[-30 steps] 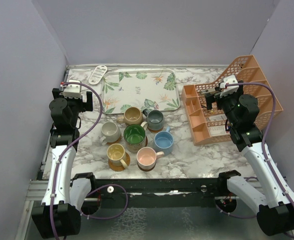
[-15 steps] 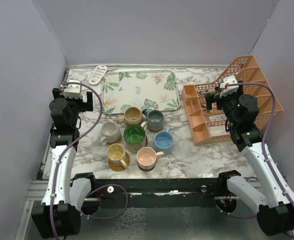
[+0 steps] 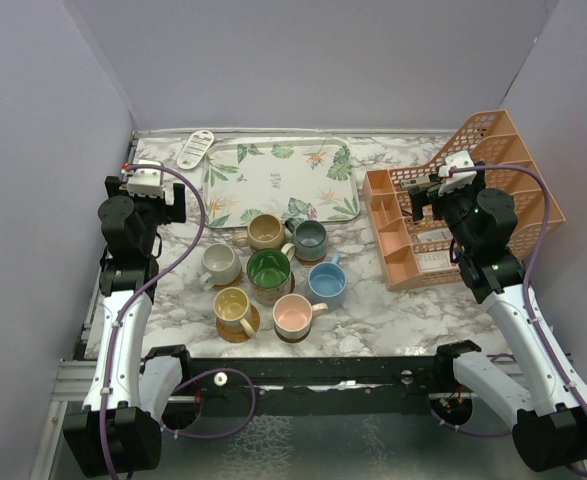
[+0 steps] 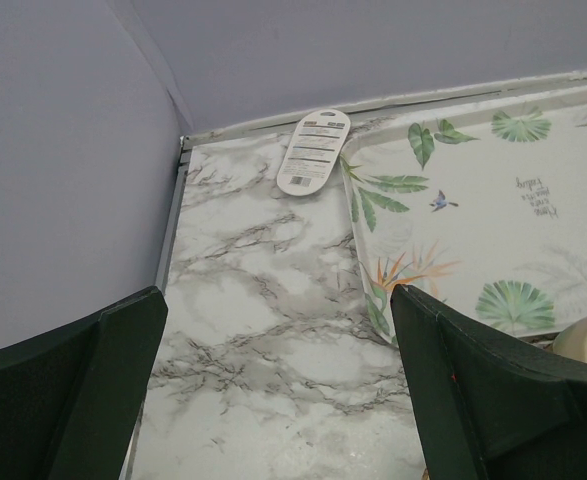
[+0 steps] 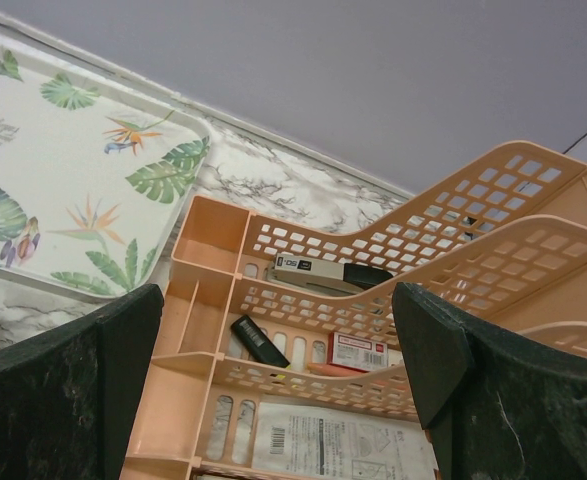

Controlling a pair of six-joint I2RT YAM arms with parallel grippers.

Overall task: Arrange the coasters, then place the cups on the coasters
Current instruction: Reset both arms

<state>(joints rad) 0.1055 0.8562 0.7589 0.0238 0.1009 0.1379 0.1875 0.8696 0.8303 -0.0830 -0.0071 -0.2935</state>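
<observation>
The left gripper [image 4: 283, 400] is hanging over bare marble at the far left of the table [image 3: 373, 310], its fingers spread wide and holding nothing. The cups are standing to its right and nearer, well apart from it. Only the tan cup [image 3: 265, 232] is edging into its wrist view.

Seven cups are clustering near the middle. From left to right they are the cream-white cup [image 3: 219, 263], the yellow cup [image 3: 233, 308], the tan cup, the green cup [image 3: 269, 272], the pink cup [image 3: 293, 316], the grey-blue cup [image 3: 309, 237] and the light blue cup [image 3: 326, 283]. The coasters [image 3: 238, 331] are lying beneath them. Brown rims are peeking out clearly under the yellow and pink cups, but the rest are too hidden to count. One leaf-patterned tray [image 3: 273, 185] and one white card [image 3: 195, 148] are lying beyond them.

The right gripper [image 5: 283, 390] is hanging equally wide and empty over the one orange file rack [image 3: 503, 170], with the cups to its left and nearer.

Nothing is differing from a second ago: both arms and every cup are staying put.
</observation>
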